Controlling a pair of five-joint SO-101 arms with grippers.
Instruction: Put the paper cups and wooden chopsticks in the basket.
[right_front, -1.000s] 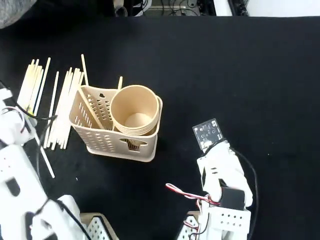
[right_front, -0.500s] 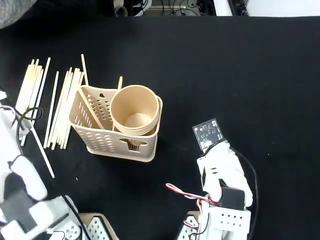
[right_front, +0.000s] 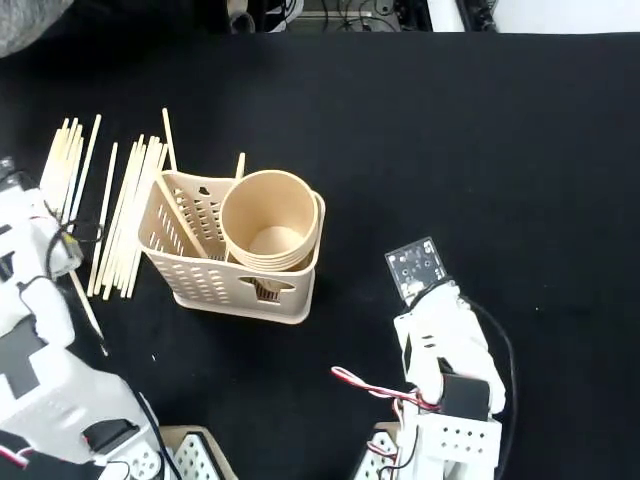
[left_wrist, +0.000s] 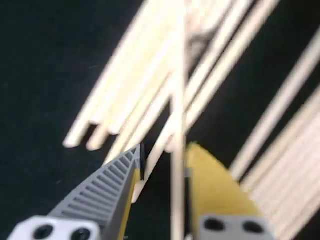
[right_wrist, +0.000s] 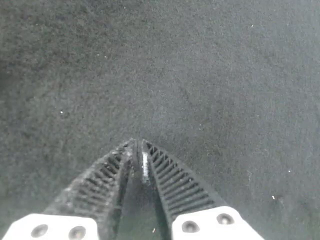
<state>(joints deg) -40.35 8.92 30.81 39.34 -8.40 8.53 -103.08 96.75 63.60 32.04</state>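
Observation:
A beige slotted basket (right_front: 210, 280) stands left of centre, holding stacked paper cups (right_front: 270, 225) and a couple of leaning chopsticks (right_front: 180, 215). Loose wooden chopsticks (right_front: 125, 215) lie in bundles on the black cloth to its left. My left arm (right_front: 30, 250) is over the leftmost bundle (right_front: 62, 170). The left gripper (left_wrist: 162, 150) is open just above the sticks, with one chopstick (left_wrist: 177, 100) running between its grey and yellow fingers, close to the yellow one. My right gripper (right_wrist: 137, 145) is shut and empty over bare cloth, its arm (right_front: 440, 340) at the front right.
One single chopstick (right_front: 90, 315) lies slanted toward the front beside the left arm. The black cloth (right_front: 480, 150) stretches bare to the right of and behind the basket. Cables and equipment line the far edge (right_front: 350, 15).
The left arm has shifted along the table's left edge and now sits lower over the leftmost chopstick bundle. The right arm, basket and cups have not moved.

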